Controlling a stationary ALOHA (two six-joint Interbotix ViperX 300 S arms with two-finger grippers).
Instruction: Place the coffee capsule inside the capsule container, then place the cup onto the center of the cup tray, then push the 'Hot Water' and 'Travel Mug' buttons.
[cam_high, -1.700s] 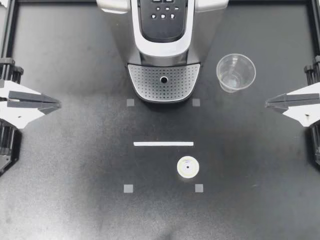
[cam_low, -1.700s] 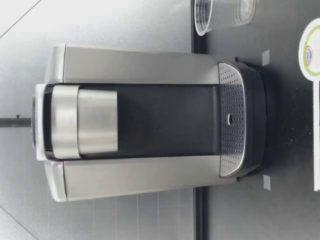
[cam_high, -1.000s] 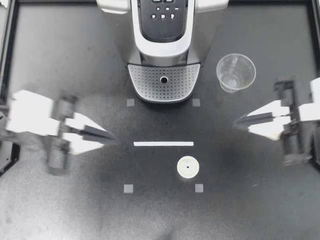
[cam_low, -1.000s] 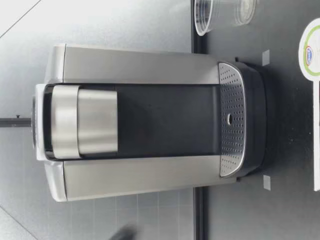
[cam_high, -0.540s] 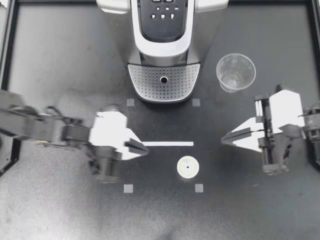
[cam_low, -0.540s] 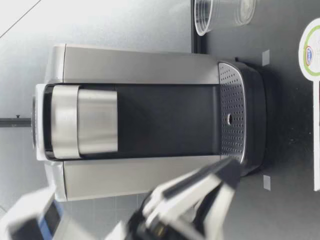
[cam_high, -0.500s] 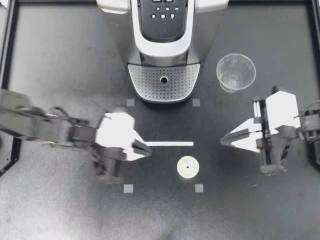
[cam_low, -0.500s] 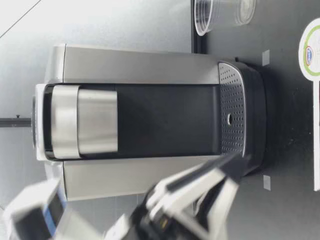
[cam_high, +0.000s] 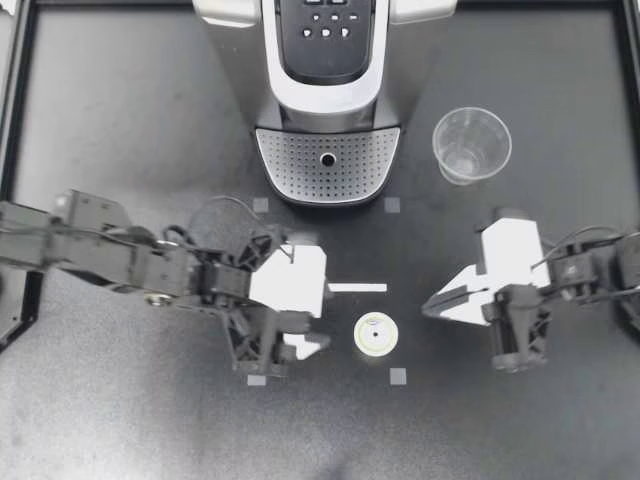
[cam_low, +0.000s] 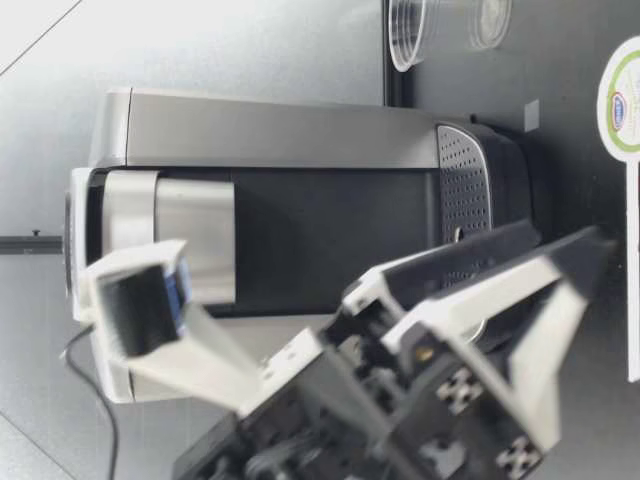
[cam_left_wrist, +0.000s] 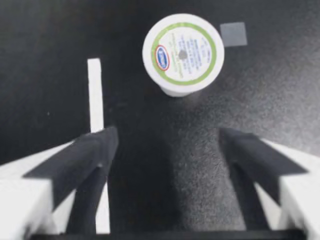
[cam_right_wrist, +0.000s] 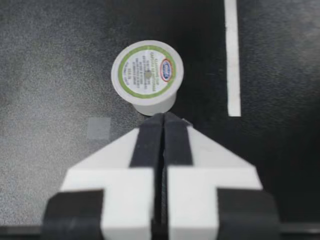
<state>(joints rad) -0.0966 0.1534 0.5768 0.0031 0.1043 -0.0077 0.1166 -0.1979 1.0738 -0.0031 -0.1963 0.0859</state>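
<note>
coffee capsule (cam_high: 375, 334): one. small white round pod standing lid-up on the black worktop (cam_high: 110, 120). the lid is white with a green ring and a small red-and-blue oval; print not read. it sits in front of the coffee machine (cam_high: 330, 80), just below the white tape strip (cam_high: 357, 288), well apart from the cup tray (cam_high: 328, 165).

cup (cam_high: 471, 145): one, clear plastic, upright, mouth up, beside the machine's right side.

grey square markers: four on the worktop, one partly under my left arm.

left gripper (cam_high: 326, 318): jaws spread wide, holding nothing. in the left wrist view the capsule (cam_left_wrist: 182, 52) lies ahead of the fingertips, not between them and touching neither.

right gripper (cam_high: 432, 305): jaws pressed together, holding nothing. its tip points at the capsule from the right with a gap between. in the right wrist view the capsule (cam_right_wrist: 148, 74) sits just ahead of the tip.

low view: one wide-open gripper fills the foreground before the machine; capsule (cam_low: 622, 100) and cup (cam_low: 440, 30) show at the edge.
</note>
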